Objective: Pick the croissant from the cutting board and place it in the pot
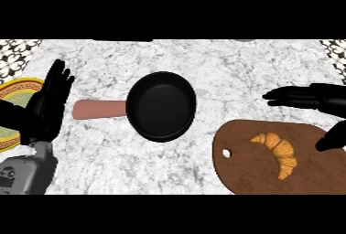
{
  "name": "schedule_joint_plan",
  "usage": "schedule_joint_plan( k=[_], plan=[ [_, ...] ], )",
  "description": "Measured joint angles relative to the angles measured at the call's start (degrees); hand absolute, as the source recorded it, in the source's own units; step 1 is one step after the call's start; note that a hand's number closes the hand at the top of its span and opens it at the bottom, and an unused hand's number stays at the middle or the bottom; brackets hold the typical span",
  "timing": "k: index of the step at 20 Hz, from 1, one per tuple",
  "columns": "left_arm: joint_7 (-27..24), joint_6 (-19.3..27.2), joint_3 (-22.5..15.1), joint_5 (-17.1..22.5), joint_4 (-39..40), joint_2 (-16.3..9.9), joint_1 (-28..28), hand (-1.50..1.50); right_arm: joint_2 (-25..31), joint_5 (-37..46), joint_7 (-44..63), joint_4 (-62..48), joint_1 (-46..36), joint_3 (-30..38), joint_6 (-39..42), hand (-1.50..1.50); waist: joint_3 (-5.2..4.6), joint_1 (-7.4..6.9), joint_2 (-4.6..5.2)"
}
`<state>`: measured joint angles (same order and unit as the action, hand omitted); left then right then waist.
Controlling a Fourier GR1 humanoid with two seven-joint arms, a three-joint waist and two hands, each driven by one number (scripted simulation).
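While the right hand [307,98] hangs over the counter with its fingers stretched out flat and its thumb dropped toward the board's far edge, it's holding nothing, so the pick hasn't started yet. Croissant [278,151] is untouched on the brown cutting board [246,171], just below and inward of that hand. Everything's left to do: grab, carry left, drop into the black pot [161,106] mid-counter. Left hand [47,103] rests open, fingers up, at the left edge.

no readable text, labels or numbers
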<state>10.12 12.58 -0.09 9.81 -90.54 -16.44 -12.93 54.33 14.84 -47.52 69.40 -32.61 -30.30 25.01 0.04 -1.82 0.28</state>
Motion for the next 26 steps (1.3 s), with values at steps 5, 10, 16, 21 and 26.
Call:
schedule_joint_plan(
  k=[5,10,16,21,26],
  plan=[
    [1.5,-0.3,1.2,0.3,-0.9,-0.9,0.0,0.00,1.6,5.4,-0.7,1.6,0.1,-4.8,-1.7,-1.50,-0.02,0.70,-0.13],
    [1.1,-0.9,1.9,0.1,-0.8,-0.8,0.5,0.00,0.3,8.8,-1.5,0.3,0.6,-7.4,-3.1,-1.50,-0.03,1.03,-0.14],
    [1.8,-1.5,2.7,-0.1,-3.2,-0.7,2.2,0.00,-2.1,12.9,-1.5,-1.7,2.3,-8.4,-5.1,-1.50,-0.04,1.27,-0.22],
    [3.1,-1.3,2.6,-1.2,-3.6,0.3,1.6,0.00,-4.8,17.6,-0.3,-2.9,3.4,-6.8,-5.9,-1.50,-0.04,1.50,-0.26],
    [2.5,-1.8,3.7,-1.7,-2.2,0.7,0.8,0.00,-7.7,20.9,-0.9,-4.8,4.5,-5.5,-6.8,-1.50,-0.05,1.57,-0.25]
  ],
)
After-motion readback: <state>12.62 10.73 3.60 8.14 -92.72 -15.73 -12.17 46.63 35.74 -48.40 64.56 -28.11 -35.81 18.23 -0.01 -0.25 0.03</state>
